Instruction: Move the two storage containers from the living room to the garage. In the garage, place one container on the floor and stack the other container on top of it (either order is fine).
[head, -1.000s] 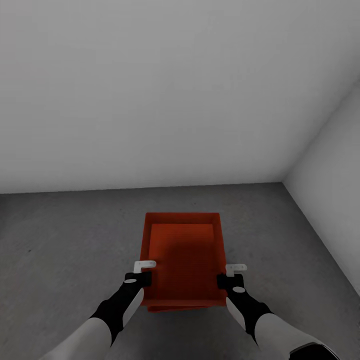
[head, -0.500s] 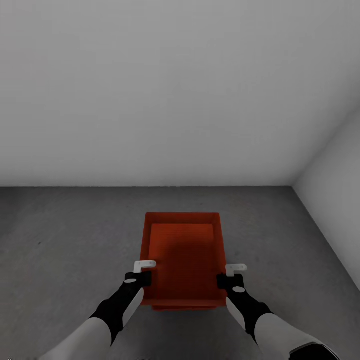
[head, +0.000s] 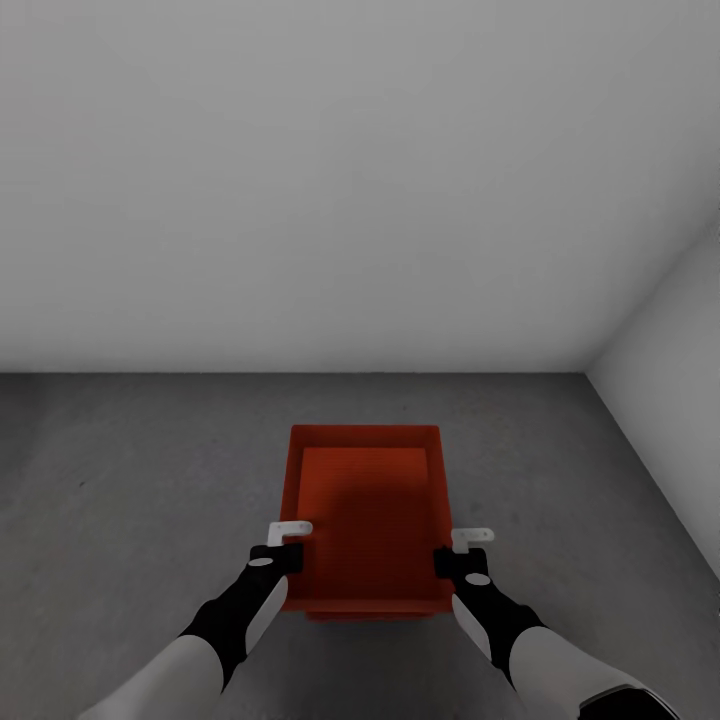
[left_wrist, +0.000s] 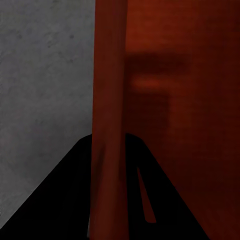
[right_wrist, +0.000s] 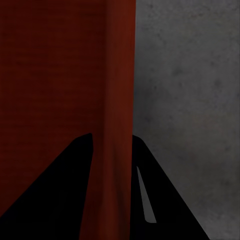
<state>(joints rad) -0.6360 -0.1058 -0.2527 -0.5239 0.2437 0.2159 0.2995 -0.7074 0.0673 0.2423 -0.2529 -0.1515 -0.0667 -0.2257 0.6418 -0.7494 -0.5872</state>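
Nothing shifted; container (head: 365, 520) between both grippers.

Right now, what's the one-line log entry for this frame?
place: garage floor | held: bin | left gripper: shut on left wall | right gripper: shut on right wall | second bin: partly visible underneath

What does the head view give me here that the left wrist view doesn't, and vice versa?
Head view alone: the pale grey walls and their corner, both arms, the right gripper on the container's right side, and a second orange edge under the near rim, hinting at two stacked bins. Left wrist view alone: a close look at the left gripper, its dark fingers straddling the bin's side wall. Both share: the orange-red container and the mottled grey concrete floor.
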